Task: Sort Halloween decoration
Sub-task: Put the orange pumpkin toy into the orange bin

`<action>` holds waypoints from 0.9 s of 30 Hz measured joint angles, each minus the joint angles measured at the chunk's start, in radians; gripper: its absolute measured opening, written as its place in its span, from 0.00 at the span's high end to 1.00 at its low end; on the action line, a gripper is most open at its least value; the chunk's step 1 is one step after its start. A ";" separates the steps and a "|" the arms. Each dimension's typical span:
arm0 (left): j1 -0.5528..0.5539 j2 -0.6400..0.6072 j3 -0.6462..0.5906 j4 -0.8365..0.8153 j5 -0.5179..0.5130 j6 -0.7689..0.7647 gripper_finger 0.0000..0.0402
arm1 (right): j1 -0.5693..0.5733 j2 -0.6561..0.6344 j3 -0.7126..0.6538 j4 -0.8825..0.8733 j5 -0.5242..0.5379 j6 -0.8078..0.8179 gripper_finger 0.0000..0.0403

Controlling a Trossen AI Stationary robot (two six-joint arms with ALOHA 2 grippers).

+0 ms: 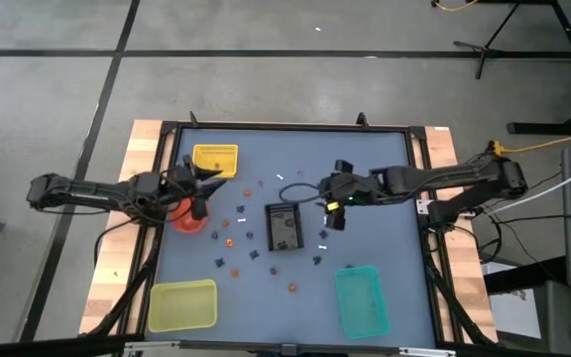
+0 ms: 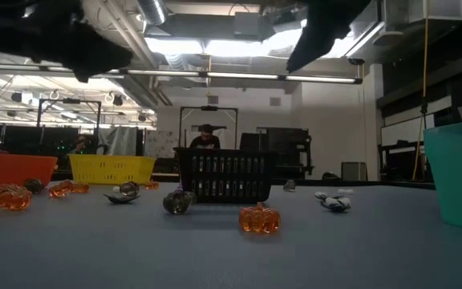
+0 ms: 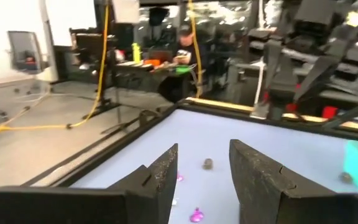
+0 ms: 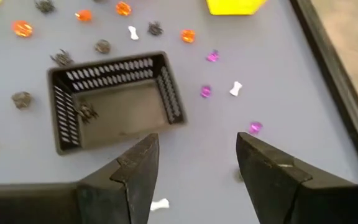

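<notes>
The Halloween decoration is several tiny trinkets scattered on the blue-grey mat around the black tray [image 1: 285, 226]: orange pumpkins [image 2: 260, 218], white bones [image 4: 235, 89], purple pieces [image 4: 206, 91] and dark spiders [image 4: 61, 59]. One dark spider [image 4: 86, 111] lies inside the black tray [image 4: 114, 99]. My right gripper [image 1: 333, 208] hovers above the mat just right of the black tray, open [image 4: 197, 143] and holding nothing. My left gripper [image 1: 204, 190] hangs at the left, between the yellow tray and the orange container, open [image 3: 204, 152] and holding nothing.
A yellow tray [image 1: 214, 159] stands at the far left, and an orange container [image 1: 188, 216] sits near my left gripper. At the near left is a yellow-green tray [image 1: 181, 304], at the near right a teal tray [image 1: 362, 299]. A person sits in the room beyond [image 2: 207, 138].
</notes>
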 joint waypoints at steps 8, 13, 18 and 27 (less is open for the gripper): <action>0.059 0.286 0.174 -0.085 -0.012 -0.073 0.67 | 0.000 -0.073 -0.001 -0.138 0.067 -0.001 0.47; 0.108 0.481 0.290 -0.209 0.043 -0.150 0.67 | 0.000 -0.130 -0.070 -0.147 0.101 -0.023 0.47; 0.150 0.659 0.393 -0.312 0.135 -0.228 0.67 | 0.000 -0.207 -0.204 -0.071 0.127 0.002 0.47; 0.193 0.874 0.500 -0.520 0.218 -0.387 0.68 | 0.000 -0.279 -0.365 -0.014 0.127 0.083 0.47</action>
